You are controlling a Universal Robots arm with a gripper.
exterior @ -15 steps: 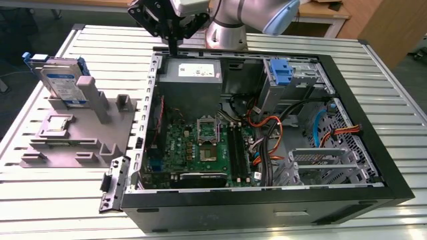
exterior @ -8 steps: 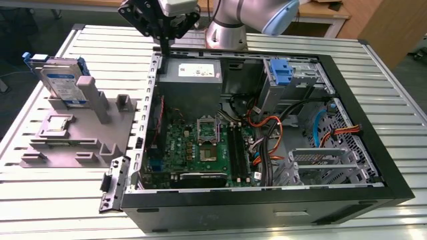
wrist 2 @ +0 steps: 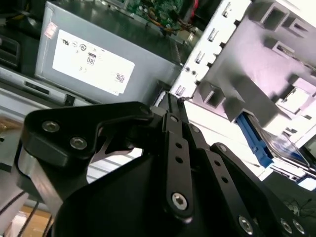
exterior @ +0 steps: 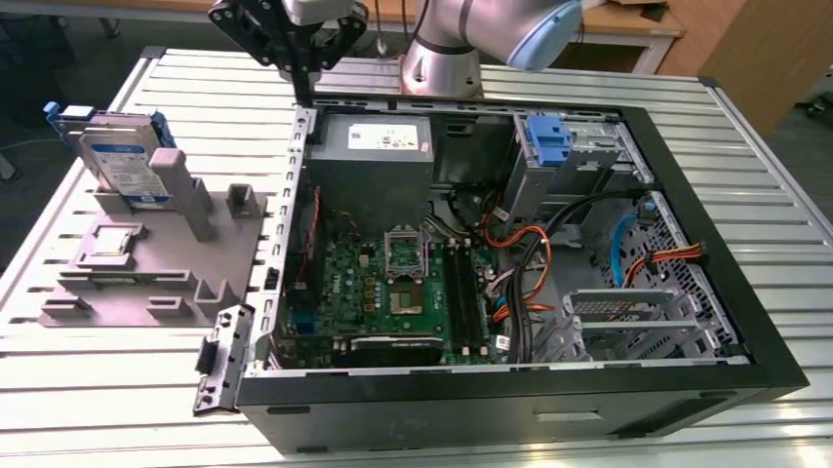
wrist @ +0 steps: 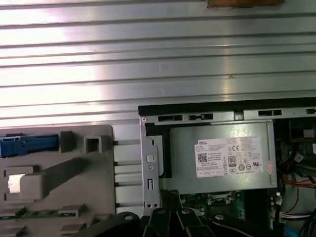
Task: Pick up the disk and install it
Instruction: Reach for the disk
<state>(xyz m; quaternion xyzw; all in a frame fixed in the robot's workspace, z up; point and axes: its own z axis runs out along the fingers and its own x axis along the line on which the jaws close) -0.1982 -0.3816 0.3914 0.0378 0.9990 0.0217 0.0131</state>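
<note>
Closed, empty fingers of the gripper point(exterior: 308, 93) hang over the computer case's point(exterior: 521, 390) corner beside the power supply point(exterior: 374, 136). Well apart, to the exterior view's left, the disk point(exterior: 115, 161) stands on edge, long axis roughly upright, slotted in a grey stand point(exterior: 156, 258) outside the case.

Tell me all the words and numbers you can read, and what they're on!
White label on the power supply box: "DELL", "80" and "CE"; the rest of the print is too small to read for sure.
White-and-blue label on the disk: too small to read.
No other writing can be made out.
</note>
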